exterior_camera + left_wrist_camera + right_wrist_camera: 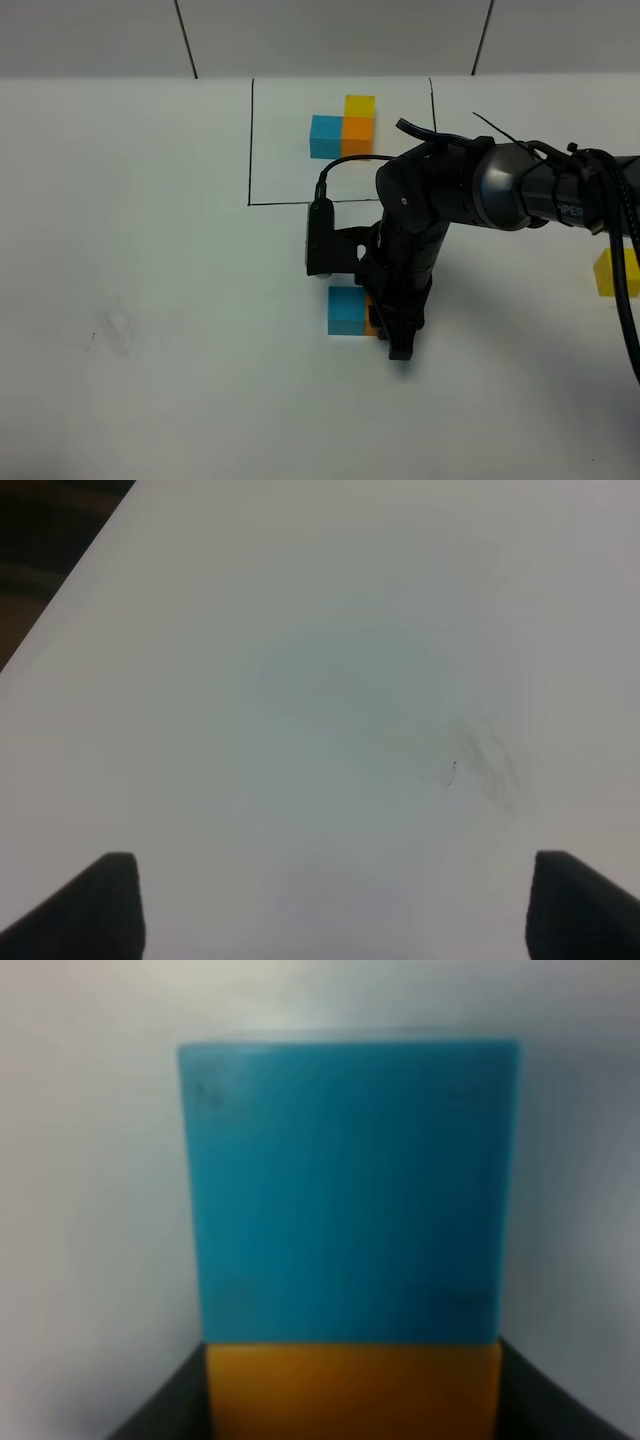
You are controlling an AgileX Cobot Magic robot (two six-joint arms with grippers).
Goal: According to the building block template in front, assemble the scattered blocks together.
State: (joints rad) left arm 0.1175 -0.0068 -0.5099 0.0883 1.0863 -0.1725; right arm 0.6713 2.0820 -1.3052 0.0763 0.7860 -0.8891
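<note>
While the left gripper (335, 910) hangs over bare counter (150, 250) with its jaws spread wide and nothing between them, the right gripper (394, 332) points down near the counter's middle, toward the front edge, with its jaws closed snugly on the orange block (350, 1390). The blue block (346, 311) touches that orange block. The yellow block (615, 272) sits alone by the right edge. The black-framed template (343, 128) lies near the back edge.

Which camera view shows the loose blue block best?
Right wrist: the loose blue block fills the picture, touching the orange block. Exterior high shows it small; left wrist misses it.
</note>
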